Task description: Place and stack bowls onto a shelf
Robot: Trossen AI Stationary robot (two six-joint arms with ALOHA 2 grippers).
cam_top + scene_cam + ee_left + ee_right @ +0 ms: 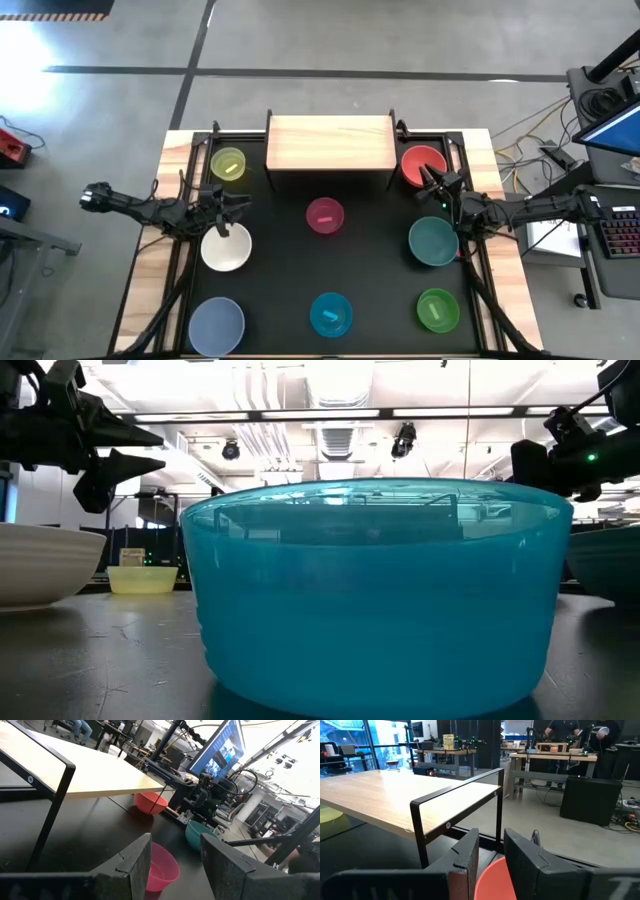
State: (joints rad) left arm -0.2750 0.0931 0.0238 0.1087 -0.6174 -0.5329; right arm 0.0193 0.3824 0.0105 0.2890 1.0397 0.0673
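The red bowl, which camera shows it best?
The high view: the whole red bowl shows beside the shelf. The left wrist view shows it under the shelf's edge, the right wrist view only part, the low view nothing.

— Is the shelf free on top?
— Bare all over. The red bowl sits just beside its right end, the yellow-green bowl off its left.
— And in front?
— Open counter — the magenta bowl stands there, the blue one farther out.
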